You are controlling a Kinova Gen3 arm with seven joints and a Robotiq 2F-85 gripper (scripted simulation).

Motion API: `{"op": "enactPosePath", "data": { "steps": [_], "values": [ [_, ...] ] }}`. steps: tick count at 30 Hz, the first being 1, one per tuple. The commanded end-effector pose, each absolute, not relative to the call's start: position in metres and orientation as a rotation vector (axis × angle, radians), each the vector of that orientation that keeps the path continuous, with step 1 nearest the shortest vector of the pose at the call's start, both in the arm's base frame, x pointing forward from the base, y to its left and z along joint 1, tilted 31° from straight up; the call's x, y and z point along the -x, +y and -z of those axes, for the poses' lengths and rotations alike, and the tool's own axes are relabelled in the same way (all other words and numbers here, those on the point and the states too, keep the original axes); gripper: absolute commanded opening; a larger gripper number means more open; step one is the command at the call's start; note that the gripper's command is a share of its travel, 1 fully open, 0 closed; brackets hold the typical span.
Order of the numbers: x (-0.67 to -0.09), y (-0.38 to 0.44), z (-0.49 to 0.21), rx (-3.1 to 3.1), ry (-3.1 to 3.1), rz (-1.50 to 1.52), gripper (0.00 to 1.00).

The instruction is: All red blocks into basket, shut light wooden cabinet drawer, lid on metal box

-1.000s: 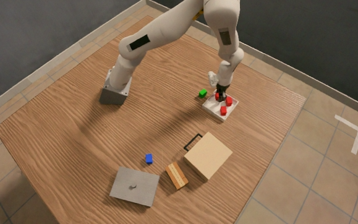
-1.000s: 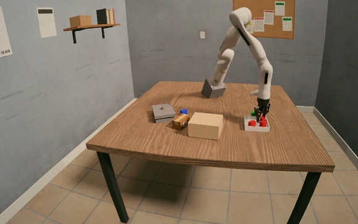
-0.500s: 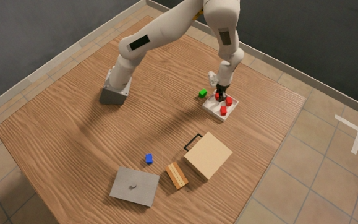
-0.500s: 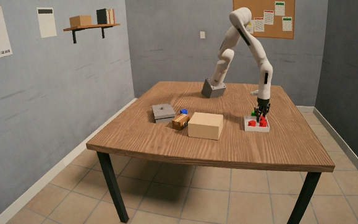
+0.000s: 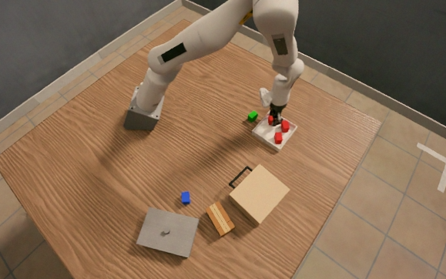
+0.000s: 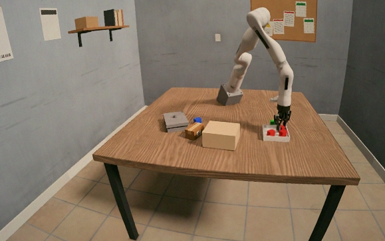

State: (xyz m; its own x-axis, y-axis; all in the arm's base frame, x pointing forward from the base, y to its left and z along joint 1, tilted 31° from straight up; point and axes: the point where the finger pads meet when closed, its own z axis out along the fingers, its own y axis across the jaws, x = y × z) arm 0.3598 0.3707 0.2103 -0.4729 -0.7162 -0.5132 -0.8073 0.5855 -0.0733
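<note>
A white basket [image 5: 274, 132] sits on the right side of the table and holds three red blocks [image 5: 270, 119], [image 5: 285, 126], [image 5: 278, 137]. My gripper [image 5: 275, 117] points straight down into the basket's far corner, fingers open, right at the farthest red block. In the side view the gripper [image 6: 281, 126] reaches down into the basket [image 6: 276, 134]. The light wooden cabinet [image 5: 259, 193] stands near the front edge; its black handle [image 5: 240, 176] sits close to the body. The grey metal box [image 5: 168, 232] has its lid on.
A green block [image 5: 253, 115] lies just left of the basket. A blue block [image 5: 185, 197] lies by the metal box. A small brown striped box [image 5: 220, 218] lies between the metal box and the cabinet. The robot base [image 5: 142, 115] stands at the table's far side.
</note>
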Motion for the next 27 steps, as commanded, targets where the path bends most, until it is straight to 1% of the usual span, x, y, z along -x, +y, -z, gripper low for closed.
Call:
{"op": "enactPosePath", "data": {
  "steps": [1,27],
  "values": [
    [-0.358,0.366,-0.215,1.213,2.318,-0.237,0.61],
    [-0.337,0.344,-0.274,1.208,2.312,-0.240,0.61]
  ]
}}
